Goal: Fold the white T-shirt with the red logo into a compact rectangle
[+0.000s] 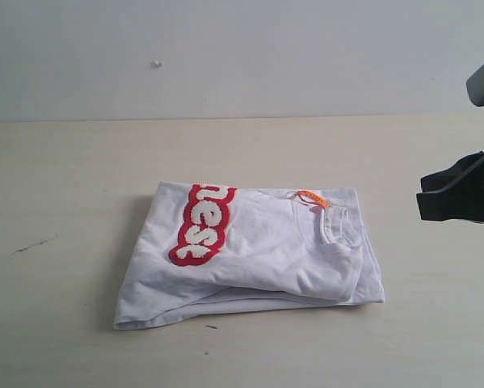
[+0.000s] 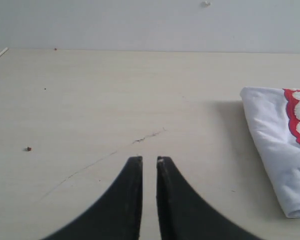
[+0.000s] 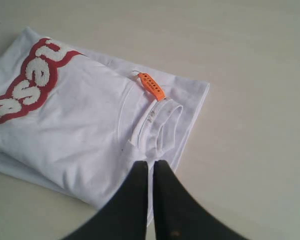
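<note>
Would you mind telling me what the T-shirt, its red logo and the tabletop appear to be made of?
The white T-shirt looks like soft matte knit, probably cotton: it creases and drapes in folded layers. The red logo seems a fuzzy, towelling-like patch with raised tufted white letters. The table looks like pale matte laminate or wood, lightly scratched; I cannot tell which.

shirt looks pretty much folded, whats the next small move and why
Probably draw the right pincer clear and stop. The white T-shirt already lies as a compact stack with the red logo on top, and both pincers look shut on nothing; the left pincer is over bare table.
</note>
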Controlling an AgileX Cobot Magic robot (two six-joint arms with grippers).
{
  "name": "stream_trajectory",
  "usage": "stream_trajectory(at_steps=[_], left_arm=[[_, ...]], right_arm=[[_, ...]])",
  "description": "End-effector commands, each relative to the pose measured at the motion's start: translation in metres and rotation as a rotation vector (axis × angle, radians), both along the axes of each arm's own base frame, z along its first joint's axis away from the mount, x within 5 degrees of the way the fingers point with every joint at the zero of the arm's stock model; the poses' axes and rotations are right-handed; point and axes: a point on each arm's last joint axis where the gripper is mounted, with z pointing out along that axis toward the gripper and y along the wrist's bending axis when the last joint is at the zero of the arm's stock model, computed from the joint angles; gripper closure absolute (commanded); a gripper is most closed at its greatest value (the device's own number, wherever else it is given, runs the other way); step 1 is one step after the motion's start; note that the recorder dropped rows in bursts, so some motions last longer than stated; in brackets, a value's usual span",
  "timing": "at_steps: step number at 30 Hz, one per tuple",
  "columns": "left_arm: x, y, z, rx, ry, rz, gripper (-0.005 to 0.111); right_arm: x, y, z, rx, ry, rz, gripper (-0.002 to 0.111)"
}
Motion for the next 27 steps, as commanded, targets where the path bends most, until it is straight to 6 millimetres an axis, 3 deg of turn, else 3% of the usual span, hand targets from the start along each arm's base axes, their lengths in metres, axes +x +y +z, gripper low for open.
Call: stream_trajectory(at_steps=[1,12,21,27], left_arm=[[0.000,0.000,0.000,-0.002,-0.014,0.003,0.094],[0.000,0.000,0.000,-0.002,-0.014,0.003,0.094],[0.000,0.000,0.000,-0.002,-0.014,0.003,0.094],[0.000,0.000,0.000,-0.002,-0.014,0.003,0.094]], right_arm=[[-0.001,0.000,0.000,0.007,-0.003,-0.005,0.103],[-0.006,0.000,0.009,0.009,-0.044,-0.005,0.103],[-0.034,-0.021,0.046,0.006,-0.253,-0.119,0.103],[-0.055,-0.037,0.060,-0.016,-0.323,-0.217,0.103]])
